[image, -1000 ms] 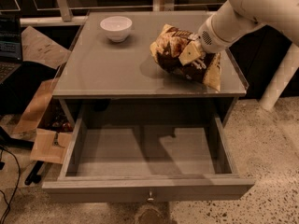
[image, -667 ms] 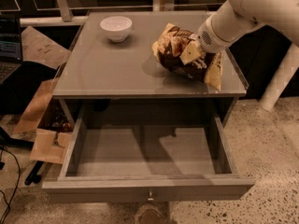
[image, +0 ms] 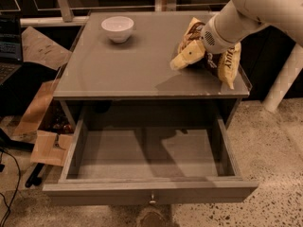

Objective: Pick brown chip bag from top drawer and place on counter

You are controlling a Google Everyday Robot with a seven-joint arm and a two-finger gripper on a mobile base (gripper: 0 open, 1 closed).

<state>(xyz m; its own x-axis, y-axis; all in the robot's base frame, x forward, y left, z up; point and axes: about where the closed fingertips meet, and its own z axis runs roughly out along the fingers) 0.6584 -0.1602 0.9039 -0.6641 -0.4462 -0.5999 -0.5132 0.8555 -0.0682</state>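
Shifted since the earlier frame: the crinkly brown chip bag (image: 226, 63), dark brown at its centre with pale yellow-tan ends, sits a little further toward the right side of the counter, while the arm's white wrist has stayed in place; bowl and drawer unchanged

Item 1, gripper (image: 199, 53): at the end of the white arm reaching in from the upper right, low over the right rear part of the counter, buried in the bag's folds. The jaws are spread wide; whether they have hold of the bag cannot be told

Item 2, brown chip bag: wrapped about the gripper, one pale end jutting out to its left, the other hanging on its right at the counter's right edge, dark lettering showing there. Whether the bag rests on the surface or is held just above it cannot be told; its shadow lies on the counter just in front of the gripper

Item 3, flat matte grey counter (image: 123, 65): directly beneath the gripper, front edge slightly chipped

Item 4, wide shallow grey top drawer (image: 109, 188): pulled fully out, below and in front of the gripper, small metal knob (image: 152, 200) at the centre of its plain front

Item 5, small round white bowl (image: 117, 28): upright on the counter, well apart from the gripper, to its left and further back

Item 6, brown cardboard pieces (image: 45, 145): on the floor, far left of the gripper and lower, beside the cabinet
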